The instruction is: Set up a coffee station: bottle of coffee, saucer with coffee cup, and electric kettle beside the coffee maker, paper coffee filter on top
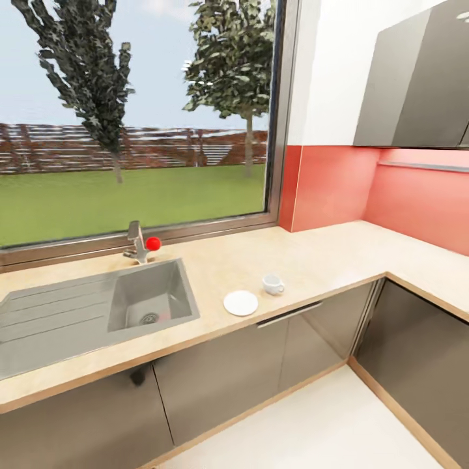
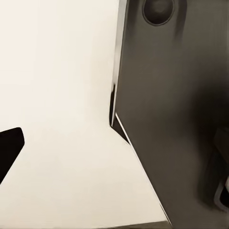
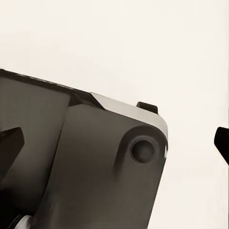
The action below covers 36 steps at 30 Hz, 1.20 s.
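The kitchen countertop (image 1: 326,260) runs under the window and turns a corner at the right. A flat white saucer (image 1: 241,303) lies near its front edge, just right of the sink. The small white coffee cup (image 1: 272,284) stands upright on the counter beside the saucer, close to it but not on it. My left gripper (image 2: 114,157) and right gripper (image 3: 114,148) hang low by my dark base over the white floor, both open and empty. The coffee maker, bottle of coffee, paper coffee filter and electric kettle are out of view.
An inset steel sink (image 1: 85,312) with a faucet and red knob (image 1: 153,243) takes up the counter's left. Grey cabinet fronts (image 1: 221,378) stand below. A dark wall cabinet (image 1: 417,85) hangs at the upper right, with a thin grey ledge (image 1: 423,166) under it; I cannot tell if that is the kitchen shelf.
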Tool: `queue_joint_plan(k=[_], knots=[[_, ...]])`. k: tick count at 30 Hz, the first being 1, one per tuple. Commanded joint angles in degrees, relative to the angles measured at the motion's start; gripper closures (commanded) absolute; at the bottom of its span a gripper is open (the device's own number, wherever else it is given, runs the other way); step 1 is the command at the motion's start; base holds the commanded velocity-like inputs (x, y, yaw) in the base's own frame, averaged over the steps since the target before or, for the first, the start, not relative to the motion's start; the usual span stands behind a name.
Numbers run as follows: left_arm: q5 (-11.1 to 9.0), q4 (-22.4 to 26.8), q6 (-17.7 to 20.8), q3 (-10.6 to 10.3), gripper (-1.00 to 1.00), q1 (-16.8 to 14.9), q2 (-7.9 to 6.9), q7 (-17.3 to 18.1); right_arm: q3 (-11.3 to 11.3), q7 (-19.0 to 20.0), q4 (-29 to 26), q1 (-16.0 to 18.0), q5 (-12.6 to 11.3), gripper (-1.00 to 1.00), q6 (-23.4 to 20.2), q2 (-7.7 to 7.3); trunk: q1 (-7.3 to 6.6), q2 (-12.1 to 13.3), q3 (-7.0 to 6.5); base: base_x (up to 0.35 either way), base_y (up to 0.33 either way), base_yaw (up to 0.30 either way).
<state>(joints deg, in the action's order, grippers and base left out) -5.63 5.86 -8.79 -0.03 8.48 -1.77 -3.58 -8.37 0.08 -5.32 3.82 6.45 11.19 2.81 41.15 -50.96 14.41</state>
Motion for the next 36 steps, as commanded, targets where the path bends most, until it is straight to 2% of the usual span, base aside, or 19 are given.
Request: queue_joint_plan(k=[1, 15, 24, 29, 30, 33, 35, 36], knots=[[-0.6, 0.1, -0.1, -0.1, -1.0, 0.0, 0.01, 0.0, 0.1, 0.0, 0.0, 0.0, 0.6, -1.0, 0.1, 0.0, 0.01, 0.0, 0.06, 0.001, -0.3, 0.286], [-0.6, 0.1, -0.1, -0.1, -1.0, 0.0, 0.04, 0.0, 0.1, 0.0, 0.1, 0.1, 0.6, -1.0, 0.1, 0.0, 0.01, 0.0, 0.06, 0.0, -0.3, 0.215], [-0.5, 0.2, -0.1, -0.2, -1.0, 0.0, -0.03, 0.0, 0.0, 0.0, -0.1, 0.0, 0.6, -1.0, 0.1, 0.08, 0.01, 0.0, 0.06, -0.051, -0.3, 0.021], [0.0, 0.3, -0.2, -0.5, -1.0, -0.3, -0.54, 0.1, -0.2, 0.2, -5.7, 0.1, 0.7, -1.0, 0.1, 0.17, 0.01, 0.0, 0.06, -0.162, -0.224, 0.0], [0.0, 1.2, -0.4, -0.6, -1.0, -0.6, -1.82, 0.6, -0.4, 0.4, -7.8, 0.0, 0.8, -1.0, 0.2, 0.17, 0.01, 0.0, 0.06, -0.089, -0.096, 0.0], [1.0, 4.1, -1.0, -0.6, -1.0, -0.7, -3.2, 1.3, -0.5, 0.7, -10.8, 0.0, 0.9, -1.0, 1.2, 0.17, 0.01, 0.0, 0.06, -0.039, -0.042, 0.0], [4.5, 10.7, -1.3, -0.6, -1.0, -0.7, -4.82, 6.0, -0.6, 1.7, -14.8, 0.0, 0.9, -1.0, 2.5, 0.17, 0.01, 0.0, 0.06, -0.01, -0.011, 0.0], [6.4, 15.2, -1.3, -0.5, -1.0, -0.7, -6.11, 10.8, -0.6, 2.7, -16.3, 0.1, 0.9, -1.0, 3.2, 0.17, 0.01, 0.0, 0.06, -0.004, -0.004, 0.0]])
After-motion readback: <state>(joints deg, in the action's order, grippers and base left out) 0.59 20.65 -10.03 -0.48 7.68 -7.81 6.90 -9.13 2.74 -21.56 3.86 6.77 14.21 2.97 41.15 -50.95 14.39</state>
